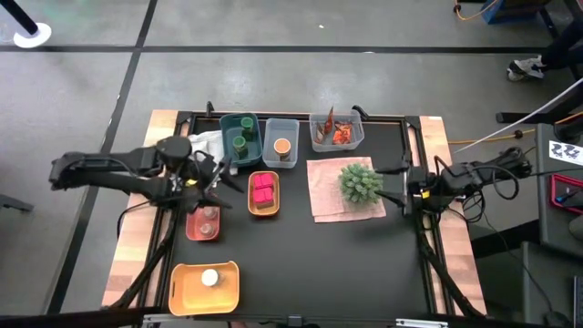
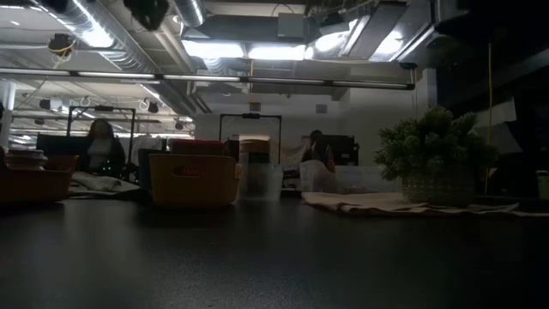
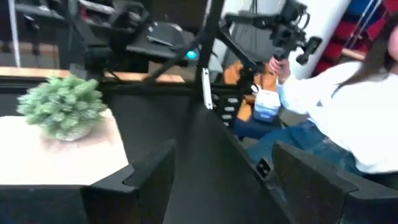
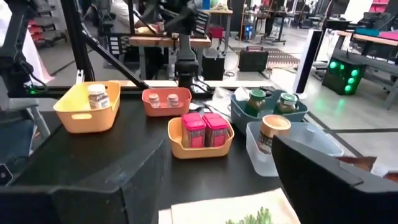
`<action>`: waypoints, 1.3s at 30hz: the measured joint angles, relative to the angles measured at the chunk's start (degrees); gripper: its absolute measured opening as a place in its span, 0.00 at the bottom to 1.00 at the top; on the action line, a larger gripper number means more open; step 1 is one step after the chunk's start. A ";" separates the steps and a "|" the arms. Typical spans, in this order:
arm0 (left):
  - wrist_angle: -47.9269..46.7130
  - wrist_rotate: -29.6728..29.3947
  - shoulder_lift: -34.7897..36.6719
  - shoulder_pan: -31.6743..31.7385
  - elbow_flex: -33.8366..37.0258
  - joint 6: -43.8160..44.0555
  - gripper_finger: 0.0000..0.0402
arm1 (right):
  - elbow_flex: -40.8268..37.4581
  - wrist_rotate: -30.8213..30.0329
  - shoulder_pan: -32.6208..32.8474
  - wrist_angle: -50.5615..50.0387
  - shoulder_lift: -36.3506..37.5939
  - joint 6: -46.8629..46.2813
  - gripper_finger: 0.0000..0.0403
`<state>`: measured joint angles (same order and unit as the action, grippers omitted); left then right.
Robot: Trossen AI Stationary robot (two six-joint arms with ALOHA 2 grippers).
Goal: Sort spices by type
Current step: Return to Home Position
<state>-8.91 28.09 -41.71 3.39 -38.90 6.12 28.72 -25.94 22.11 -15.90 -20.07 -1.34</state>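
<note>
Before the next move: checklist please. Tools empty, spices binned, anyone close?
1. Left tool empty: ok, open, nothing between its fingers.
2. Right tool empty: ok, open.
3. Green-lid jars in teal bin: ok.
4. Magenta boxes in yellow bin: ok.
5. White bottle in front yellow bin: ok.
6. Person clear of the arms: ok. They sit close beside the table.

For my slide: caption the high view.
Spices sorted in six bins; left arm by the teal bin, right arm beside the plant.
</note>
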 joint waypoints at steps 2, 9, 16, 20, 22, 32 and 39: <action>4.23 1.95 1.30 3.39 3.89 0.04 0.62 | -1.92 0.01 0.00 -0.20 2.17 -0.35 0.72; 15.72 12.31 5.19 14.36 15.63 2.85 0.62 | -7.24 -0.50 0.00 -3.27 11.15 -4.64 0.72; 28.88 13.93 7.21 18.15 25.46 5.56 0.62 | -14.11 -2.08 -0.02 -3.55 20.06 -7.78 0.72; 37.57 13.93 7.34 18.19 30.72 6.88 0.62 | -15.38 -1.66 -0.02 -2.91 19.87 -8.60 0.72; 41.49 13.91 7.53 18.17 33.11 7.97 0.62 | -16.00 -2.01 -0.02 -2.99 19.95 -9.14 0.72; 51.18 14.81 9.69 18.96 38.38 6.93 0.62 | -16.16 -1.52 -0.02 -3.23 19.95 -9.52 0.72; 50.95 28.33 18.13 25.19 38.38 12.10 0.62 | -16.16 -1.52 -0.02 -3.54 19.95 -10.03 0.72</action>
<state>42.04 56.42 -23.57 28.59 -0.51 18.22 12.56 -27.46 22.09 -19.44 -0.12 -11.38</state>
